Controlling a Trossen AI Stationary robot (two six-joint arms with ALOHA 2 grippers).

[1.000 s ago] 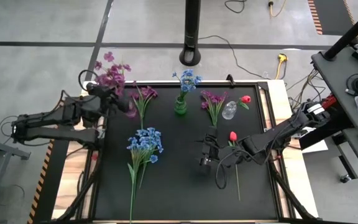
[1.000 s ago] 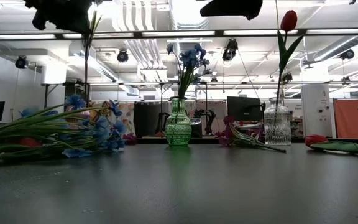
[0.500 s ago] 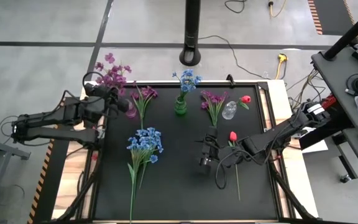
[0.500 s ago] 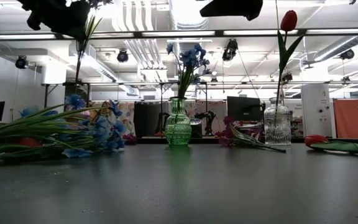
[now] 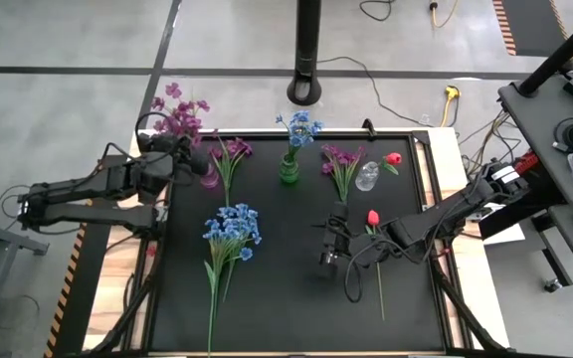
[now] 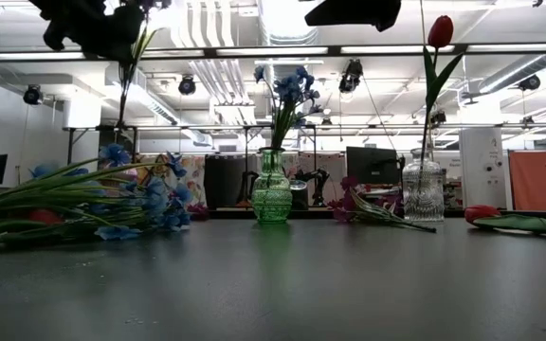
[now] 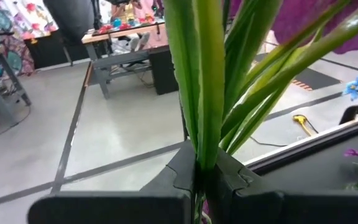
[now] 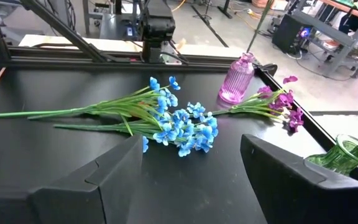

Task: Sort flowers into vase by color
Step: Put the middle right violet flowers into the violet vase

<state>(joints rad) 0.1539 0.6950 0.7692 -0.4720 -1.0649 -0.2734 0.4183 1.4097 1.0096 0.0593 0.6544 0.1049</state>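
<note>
My left gripper [image 5: 185, 157] is up over the table's far-left corner, shut on a purple-magenta spray [image 5: 176, 116] whose blooms stand above it; its thin stem [image 6: 121, 90] hangs below the gripper [image 6: 98, 28] in the low view. A pink vase [image 8: 236, 79] stands just beside it. More purple sprays [image 5: 229, 151] [image 5: 340, 161], a blue bunch [image 5: 232, 227] and a red bud [image 5: 373, 217] lie flat on the mat. A blue spray [image 5: 299, 126] stands in the green vase [image 5: 288, 168], a red bud [image 5: 394, 158] in the clear vase [image 5: 367, 177]. My right gripper [image 5: 327, 246] waits open over the mat's middle. My left gripper pinches the purple spray's bundle of green stems and leaves [image 7: 205, 163] between its two shut fingers [image 7: 229, 177]. The fingers lie across the stems. The spray is upright and lifted clear, blooms above the fingers, the thin stem hanging free below.
The black mat has a raised rim [image 5: 426, 214]. A dark pole base [image 5: 304, 91] stands beyond the far edge. Bare mat shows in the near middle [image 5: 286, 298], between the blue bunch and the red bud's stem.
My left gripper has moved a little toward the table's far-left corner, carrying the purple spray with it; the hanging stem has shifted left in the low view. My right arm has kept still.
</note>
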